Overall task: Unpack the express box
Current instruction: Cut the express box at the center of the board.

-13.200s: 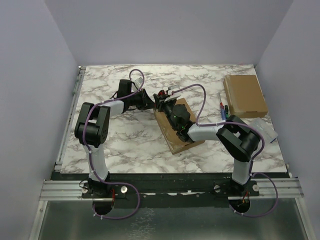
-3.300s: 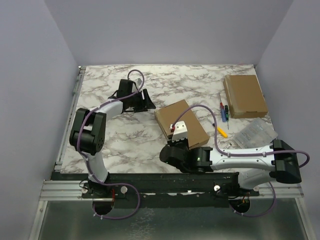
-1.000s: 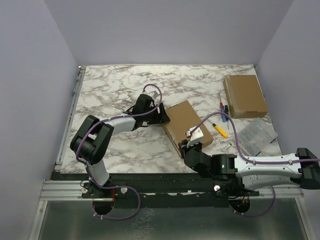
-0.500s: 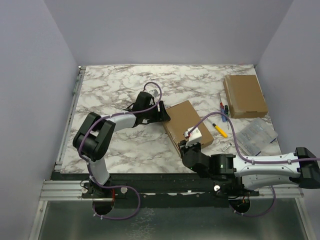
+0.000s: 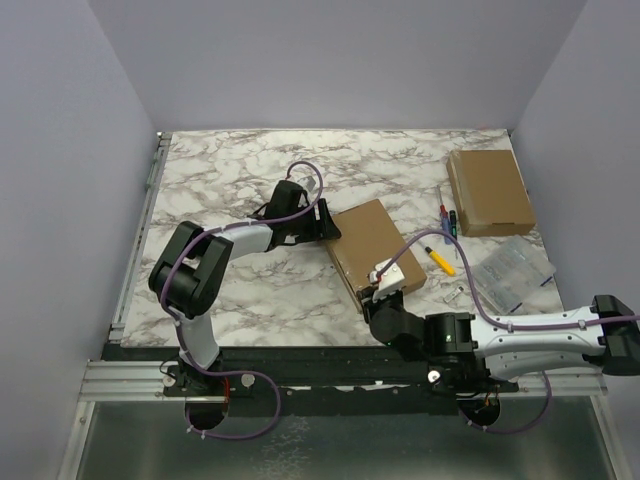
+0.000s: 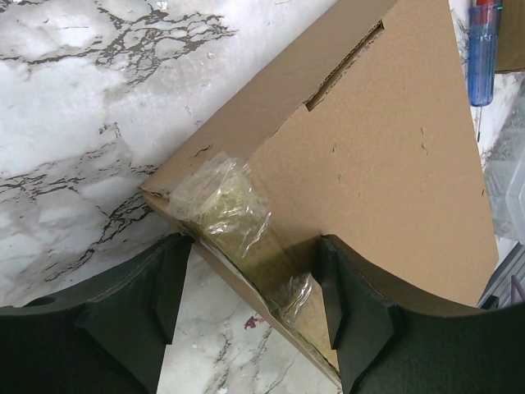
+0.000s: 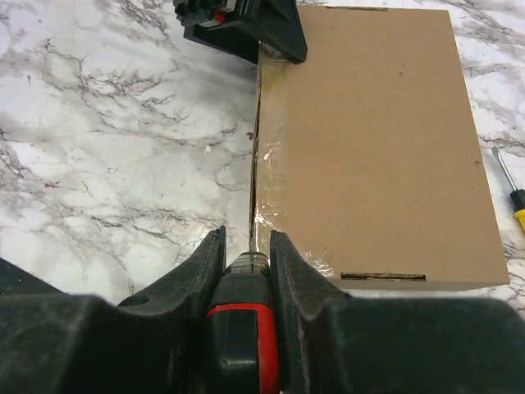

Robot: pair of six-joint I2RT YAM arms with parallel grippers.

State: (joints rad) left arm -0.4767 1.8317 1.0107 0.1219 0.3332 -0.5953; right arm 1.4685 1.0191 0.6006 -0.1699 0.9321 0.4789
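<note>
The express box (image 5: 368, 238) is a flat brown carton lying mid-table, its long left seam covered with clear tape (image 7: 267, 189). My left gripper (image 5: 328, 226) is open at the box's far left corner (image 6: 176, 193); one finger is beside the box over the table, the other over the lid. In the left wrist view the gripper (image 6: 250, 275) has the taped edge (image 6: 238, 213) running between its fingers. My right gripper (image 7: 246, 246) is shut on a black-and-red tool (image 7: 242, 328), whose thin tip meets the near end of the taped seam. From above, that gripper (image 5: 385, 290) sits at the box's near corner.
A second flat carton (image 5: 490, 190) lies at the back right. Screwdrivers (image 5: 446, 218), one with a yellow handle (image 5: 440, 262), lie between the two boxes, and a clear plastic case (image 5: 512, 268) is at the right edge. A blue-handled screwdriver (image 6: 482, 49) shows beyond the box.
In the last second the left gripper has edged slightly closer to the box corner. The right gripper, with the tool, has stayed at the near corner. Before that, the left arm moved in, and the right moved from the box's far left corner to the near one.
</note>
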